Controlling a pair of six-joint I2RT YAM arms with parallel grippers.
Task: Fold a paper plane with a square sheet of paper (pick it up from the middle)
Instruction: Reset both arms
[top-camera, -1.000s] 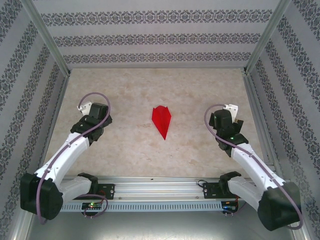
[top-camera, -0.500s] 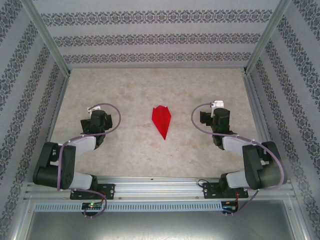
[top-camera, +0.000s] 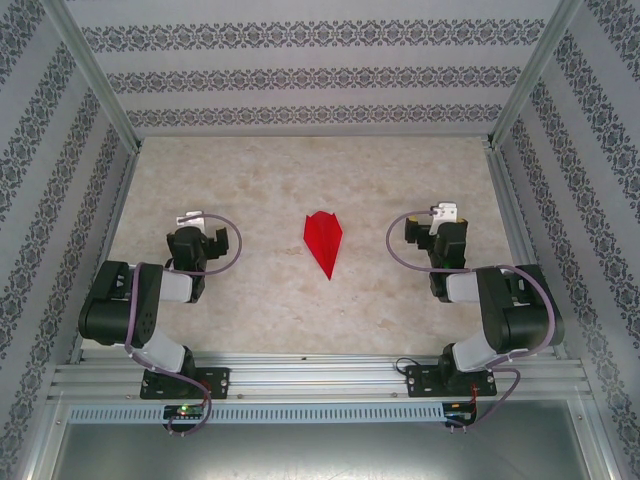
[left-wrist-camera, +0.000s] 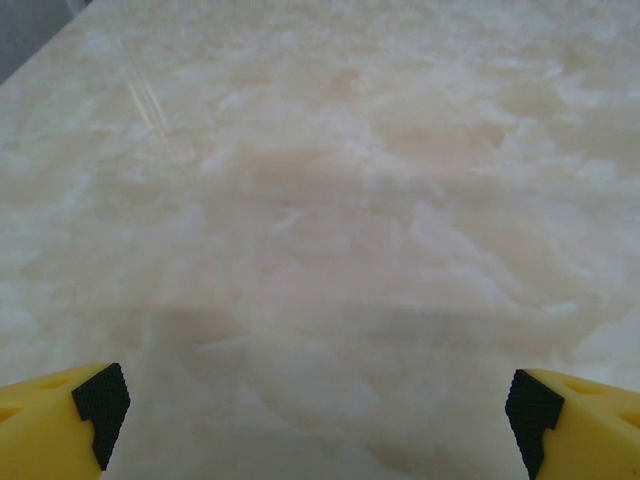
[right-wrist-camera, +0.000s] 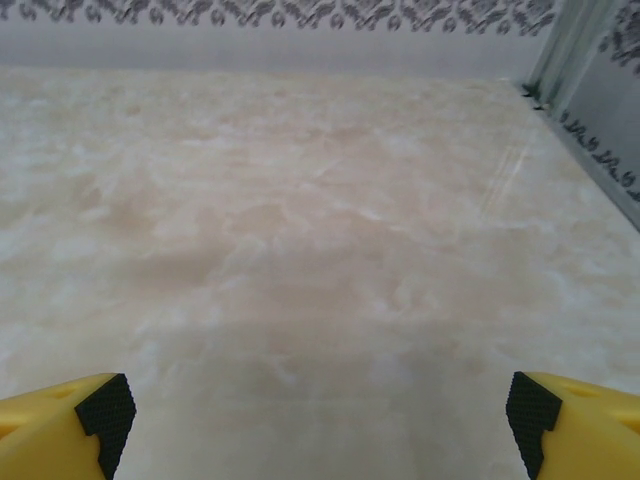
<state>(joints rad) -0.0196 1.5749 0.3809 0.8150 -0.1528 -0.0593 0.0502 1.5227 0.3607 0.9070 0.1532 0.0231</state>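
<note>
Gaping empty stand left claw (left-wrist-camera: 315, 415) and right claw (right-wrist-camera: 318, 418).

We see a table (top-camera: 250, 180) with a pale, beige-and-cream marbled top, smooth and matte, stretching from the 6 o'clock edge to the patterned wall at 12 o'clock. On it, close to the middle, lies the paper plane (top-camera: 323, 240), flat on the surface and bright red. Its narrow nose points toward 6 o'clock, a touch toward 5, and its broader end with a small notch faces 12 o'clock. We can make out a crease running down its length. From the wrist views we notice faint straight streaks in the marbled top.
</note>
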